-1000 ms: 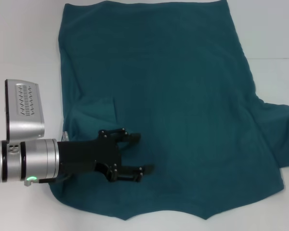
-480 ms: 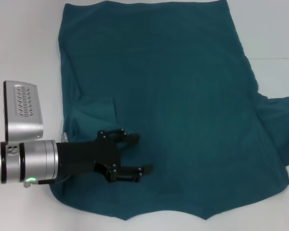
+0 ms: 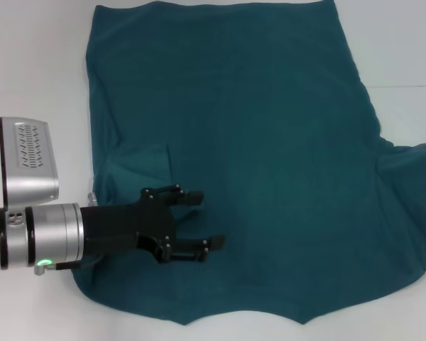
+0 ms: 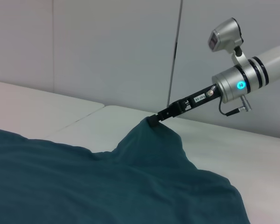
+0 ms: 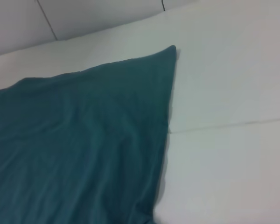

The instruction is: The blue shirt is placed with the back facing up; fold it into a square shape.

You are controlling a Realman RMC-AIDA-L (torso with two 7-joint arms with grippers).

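The blue shirt lies spread flat on the white bench, covering most of the head view from the far edge down to the near edge. Its far hem runs straight across the top; its near edge is wavy, with a shallow point near the middle. A small fold or crease stands in the cloth on the robot's left side, just beyond the left gripper.

The left gripper reaches in from the robot's left, over the near-left part of the shirt. Its jaws are spread apart, one finger farther from the robot and one nearer, with bare cloth showing between them; they grasp nothing. Whether the fingertips touch the cloth cannot be told from above.

The right gripper does not show in the head view. In the left wrist view it appears far off, at the end of the silver right arm, at the right-hand edge of the shirt. There the cloth is drawn up into a peak that meets the black jaws, so they are clenched on the shirt's edge, lifting it off the bench. The right wrist view shows only a pointed corner of the shirt lying on the white bench, a seam line in the surface beside it.
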